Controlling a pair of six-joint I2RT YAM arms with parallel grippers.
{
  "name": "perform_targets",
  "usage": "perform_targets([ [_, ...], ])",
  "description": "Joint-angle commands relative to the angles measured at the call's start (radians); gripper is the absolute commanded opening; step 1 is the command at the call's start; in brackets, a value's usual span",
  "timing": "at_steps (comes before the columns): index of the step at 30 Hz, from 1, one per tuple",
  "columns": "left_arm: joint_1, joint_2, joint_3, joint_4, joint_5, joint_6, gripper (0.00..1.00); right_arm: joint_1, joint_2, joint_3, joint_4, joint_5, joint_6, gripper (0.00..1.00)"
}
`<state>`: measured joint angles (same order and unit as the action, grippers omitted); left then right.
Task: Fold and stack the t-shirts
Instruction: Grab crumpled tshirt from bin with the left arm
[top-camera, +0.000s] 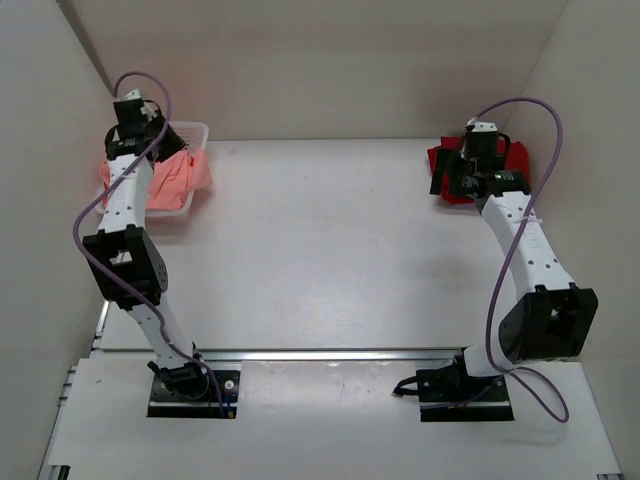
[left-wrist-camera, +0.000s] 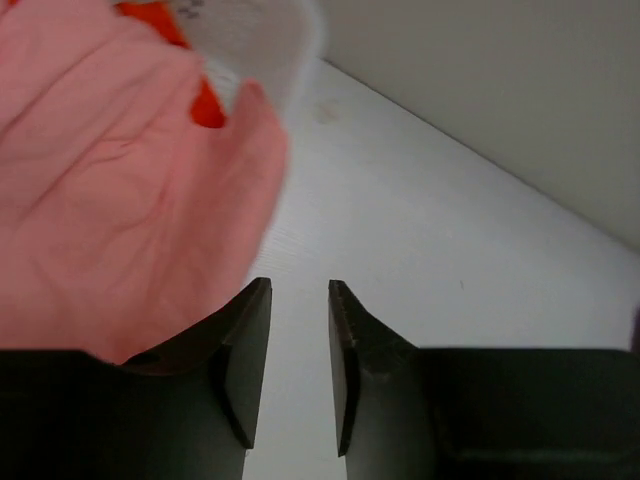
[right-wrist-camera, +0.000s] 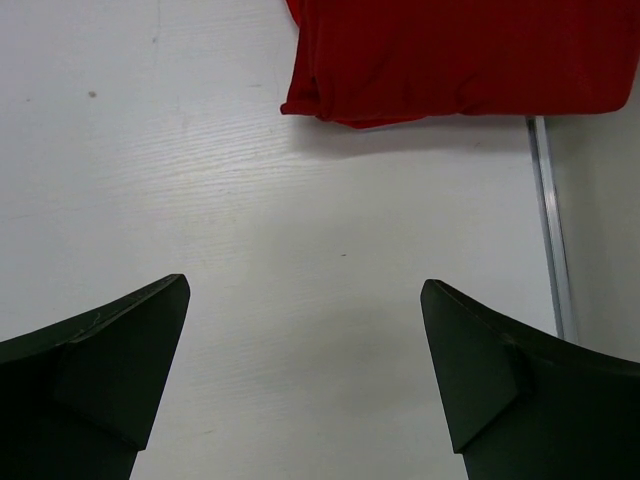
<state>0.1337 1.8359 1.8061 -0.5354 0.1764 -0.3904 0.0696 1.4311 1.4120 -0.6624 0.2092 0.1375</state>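
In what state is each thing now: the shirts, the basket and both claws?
Basket: upright, holding shirts.
Pink shirt: unfolded, crumpled, spilling over the basket's rim.
Orange shirt: mostly hidden behind the pink one; only a bit shows.
Red shirt: lying on the table, apparently folded.
Left claw: slightly open, empty.
Right claw: wide open, empty.

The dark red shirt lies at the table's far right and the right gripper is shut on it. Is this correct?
No. The right gripper is open, apart from the dark red shirt; the right wrist view shows it. The shirt does lie at the far right of the table.
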Motion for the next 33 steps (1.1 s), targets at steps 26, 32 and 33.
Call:
perform_targets([
  [26, 0.164, 0.458, 0.246, -0.121, -0.291, -0.145, 0.00, 0.094, 0.221, 0.142, -0.035, 0.048, -0.022, 1.00],
  [32, 0.080, 0.257, 0.375, -0.170, -0.391, -0.105, 0.00, 0.110, 0.227, 0.215, -0.083, 0.064, 0.002, 0.99],
  [33, 0.058, 0.193, 0.384, -0.161, -0.384, -0.102, 0.00, 0.113, 0.223, 0.209, -0.085, 0.058, 0.008, 0.99],
])
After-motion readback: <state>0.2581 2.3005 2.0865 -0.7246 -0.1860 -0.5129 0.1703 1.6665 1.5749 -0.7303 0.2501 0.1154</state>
